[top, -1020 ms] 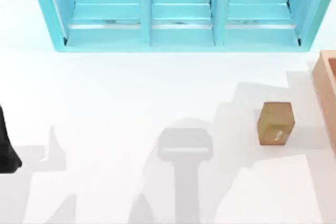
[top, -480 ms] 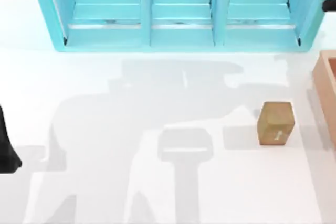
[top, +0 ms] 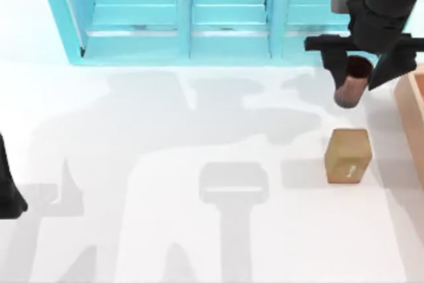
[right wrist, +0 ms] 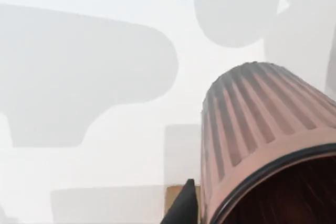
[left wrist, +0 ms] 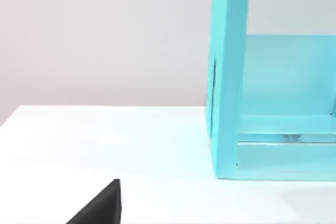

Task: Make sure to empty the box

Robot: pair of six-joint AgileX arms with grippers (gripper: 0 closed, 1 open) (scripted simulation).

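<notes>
The box [top: 412, 107] shows as a tan wall with a reddish inner strip, cut off by the table's right edge in the top view. My right gripper [top: 360, 71] hangs just left of that wall, in front of the shelf, shut on a ribbed brown cup [top: 351, 84] that tilts with its dark mouth toward the wrist. In the right wrist view the cup [right wrist: 262, 129] looms close beside one dark fingertip [right wrist: 181, 209]. A small brown block [top: 348, 156] with a white mark rests on the table just in front of the held cup. My left arm [top: 8, 190] stays parked at the left edge.
A big turquoise shelf unit [top: 225, 14] spans the back of the table; its end panel [left wrist: 230, 77] stands close in the left wrist view. White tabletop stretches across the middle and front.
My right arm has come in from the upper right with the ribbed cup and now hangs left of the box. The block and the left arm have not moved.
</notes>
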